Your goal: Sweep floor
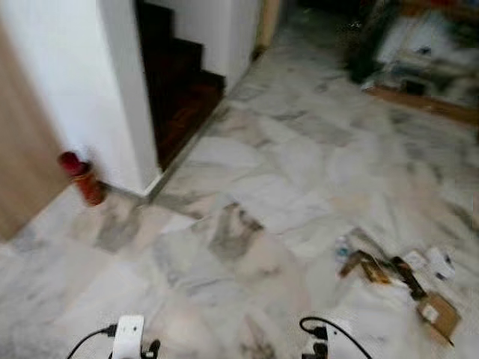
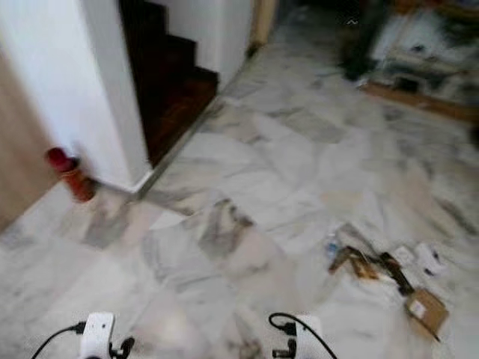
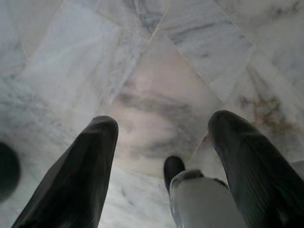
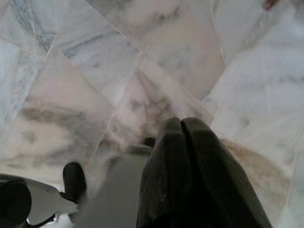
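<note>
A small pile of litter lies on the marble floor ahead and to my right: a brown cardboard piece, white crumpled paper and dark brown scraps. Both my wrists hang low at the bottom of the eye views, the left arm and the right arm, well short of the litter. My left gripper is open over bare marble, nothing between its fingers. My right gripper is shut with its fingers pressed together, holding nothing.
A white wall corner stands at the left with a red bottle-like object at its foot. Dark wooden stairs rise behind it. A wooden panel is at far left. Blurred furniture sits at the back right.
</note>
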{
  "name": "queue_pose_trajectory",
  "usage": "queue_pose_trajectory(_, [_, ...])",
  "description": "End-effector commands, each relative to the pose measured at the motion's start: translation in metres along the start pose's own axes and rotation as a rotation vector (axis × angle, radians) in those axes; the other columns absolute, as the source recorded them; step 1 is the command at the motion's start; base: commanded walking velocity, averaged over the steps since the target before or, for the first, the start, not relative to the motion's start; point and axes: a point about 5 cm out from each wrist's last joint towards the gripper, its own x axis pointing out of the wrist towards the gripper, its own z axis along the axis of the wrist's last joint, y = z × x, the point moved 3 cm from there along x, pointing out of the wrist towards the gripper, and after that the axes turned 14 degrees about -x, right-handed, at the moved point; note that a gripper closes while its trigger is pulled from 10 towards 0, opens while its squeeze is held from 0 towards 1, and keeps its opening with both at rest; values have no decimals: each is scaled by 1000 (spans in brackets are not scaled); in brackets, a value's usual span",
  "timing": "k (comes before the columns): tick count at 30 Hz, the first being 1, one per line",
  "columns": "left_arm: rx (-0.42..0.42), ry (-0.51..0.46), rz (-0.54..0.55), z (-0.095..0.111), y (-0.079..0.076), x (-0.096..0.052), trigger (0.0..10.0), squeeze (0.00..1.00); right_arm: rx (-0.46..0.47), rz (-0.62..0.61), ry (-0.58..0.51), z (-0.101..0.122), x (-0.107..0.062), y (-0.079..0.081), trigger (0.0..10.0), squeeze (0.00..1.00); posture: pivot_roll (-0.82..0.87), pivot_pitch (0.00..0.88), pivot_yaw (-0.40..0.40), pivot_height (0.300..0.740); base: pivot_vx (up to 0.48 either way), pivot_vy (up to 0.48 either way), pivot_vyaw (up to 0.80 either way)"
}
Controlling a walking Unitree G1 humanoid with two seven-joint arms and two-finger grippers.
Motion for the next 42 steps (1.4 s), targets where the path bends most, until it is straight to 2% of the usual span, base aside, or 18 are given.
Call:
queue_pose_trajectory(1, [-2, 21, -4, -6, -3, -1, 10000, 0, -2, -16, 12, -4, -1, -7, 10000, 0, 71, 84, -37, 740, 0, 0, -706])
queue_pose_trajectory(30, [3, 23, -12, -5, -4, 0, 10000, 0, 8, -22, 7, 0, 0, -4, 10000, 0, 70, 95, -31, 740, 0, 0, -699])
queue_pose_trajectory(42, [-6, 23, -20, -4, -6, 0, 10000, 0, 8, -27, 2, 9, 3, -4, 10000, 0, 70, 97, -32, 740, 0, 0, -698])
